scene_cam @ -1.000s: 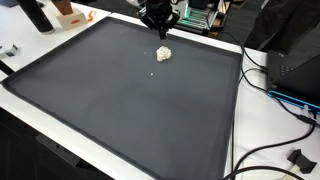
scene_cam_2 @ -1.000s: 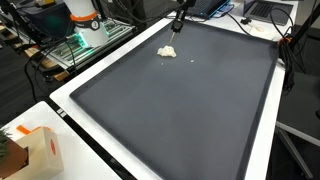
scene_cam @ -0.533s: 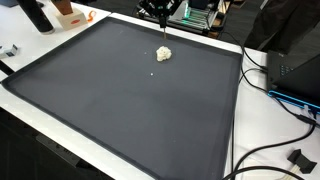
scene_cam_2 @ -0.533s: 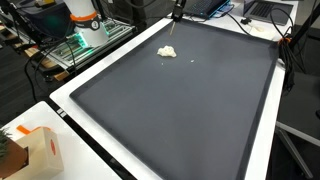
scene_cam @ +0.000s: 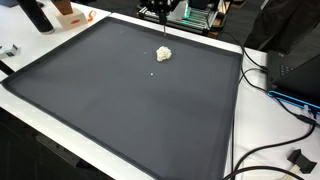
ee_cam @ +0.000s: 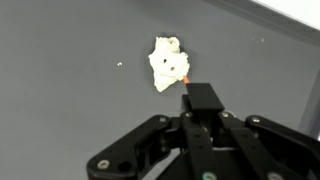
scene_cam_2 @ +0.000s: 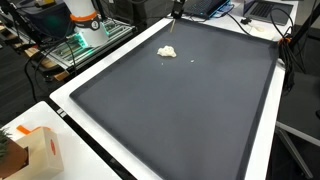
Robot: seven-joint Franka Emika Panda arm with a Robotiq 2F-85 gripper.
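- A dark grey mat (scene_cam: 130, 105) covers most of a white table (scene_cam_2: 88, 120).
- Black cables (scene_cam: 272, 152) lie along one table edge.
- A small cardboard box (scene_cam_2: 40, 150) stands at a corner.
- Cluttered equipment (scene_cam_2: 85, 40) stands behind.

Mat (scene_cam: 120, 110): I saw plain dark grey, no pattern anywhere.
Lump (ee_cam: 165, 62): creamy white against the mat, with greyer shaded creases.
Speck (ee_cam: 120, 65): white, on the mat beside the lump.
Gripper (ee_cam: 190, 88): I read it as matt black, with a small orange tip above the mat.
Table (scene_cam: 238, 120): a white border around the mat.
Box (scene_cam_2: 42, 150): white and orange, off the mat's corner.
Cable (scene_cam: 295, 98): black, beyond the mat's edge.
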